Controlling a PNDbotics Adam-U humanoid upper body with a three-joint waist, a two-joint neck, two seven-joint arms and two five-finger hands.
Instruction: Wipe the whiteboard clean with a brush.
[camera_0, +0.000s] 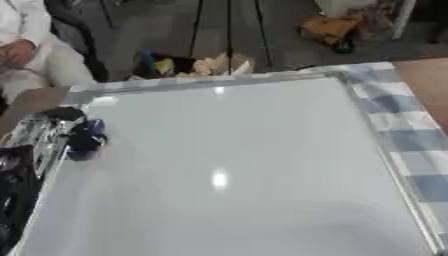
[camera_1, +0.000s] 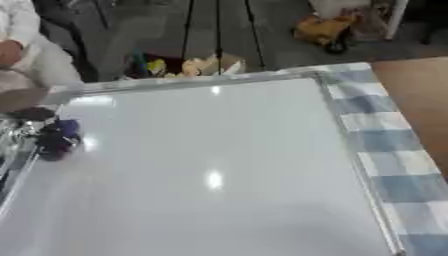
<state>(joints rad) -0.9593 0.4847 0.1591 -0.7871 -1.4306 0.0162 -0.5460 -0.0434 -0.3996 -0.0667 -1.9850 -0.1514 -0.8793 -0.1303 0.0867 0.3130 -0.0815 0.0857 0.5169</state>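
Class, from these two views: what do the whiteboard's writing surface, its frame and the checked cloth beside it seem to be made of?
Whiteboard: a glossy white coated panel, judging by the lamp glare. Frame: probably light metal, a thin silvery strip, though plastic is possible. Checked cloth: matte woven fabric, blue and white, showing no shine.

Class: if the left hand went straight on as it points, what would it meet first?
Likely only bare whiteboard: the left hand sits at its left edge, heading unclear, and the way across looks free.
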